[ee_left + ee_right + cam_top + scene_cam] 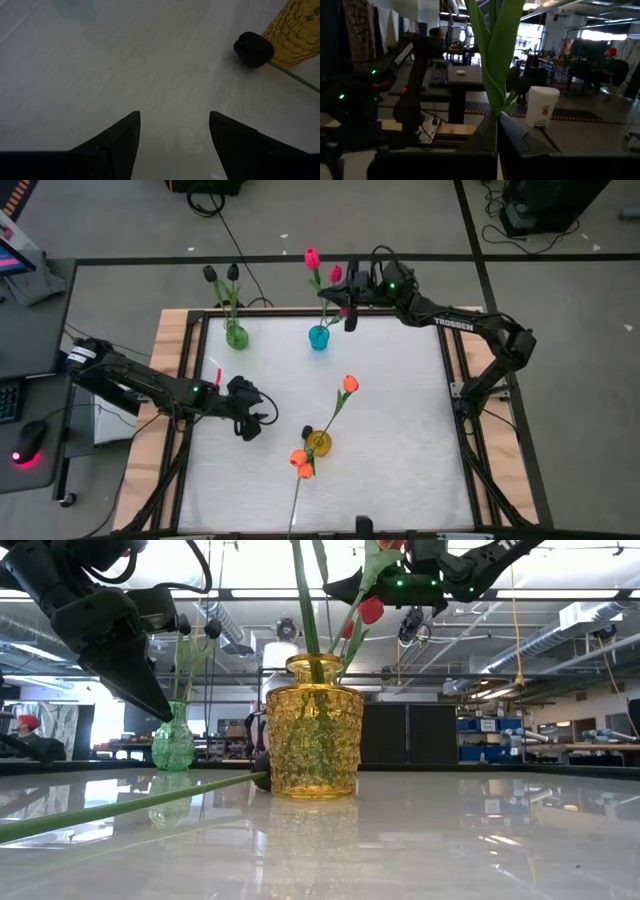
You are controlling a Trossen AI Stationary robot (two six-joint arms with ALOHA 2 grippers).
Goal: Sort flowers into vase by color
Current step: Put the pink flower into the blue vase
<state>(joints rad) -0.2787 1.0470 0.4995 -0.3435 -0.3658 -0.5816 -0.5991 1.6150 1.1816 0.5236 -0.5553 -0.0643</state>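
Right gripper (349, 313) raised at the table's far edge just beside the blue vase (318, 337), fingers clamped on a pink tulip's (336, 274) green stem. Left gripper (250, 426) low over the white tabletop (400, 440), jaws wide, empty. Three glass vases: green (236, 336), blue, textured yellow (318, 443). One black tulip (254, 49) lies beside the yellow.

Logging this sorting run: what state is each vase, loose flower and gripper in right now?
Green vase: upright, holds black tulips.
Blue vase: upright, holds pink tulip.
Yellow vase: upright, holds orange tulips.
Black tulip: lying on table beside yellow vase.
Left gripper: open, empty.
Right gripper: shut on pink tulip stem.
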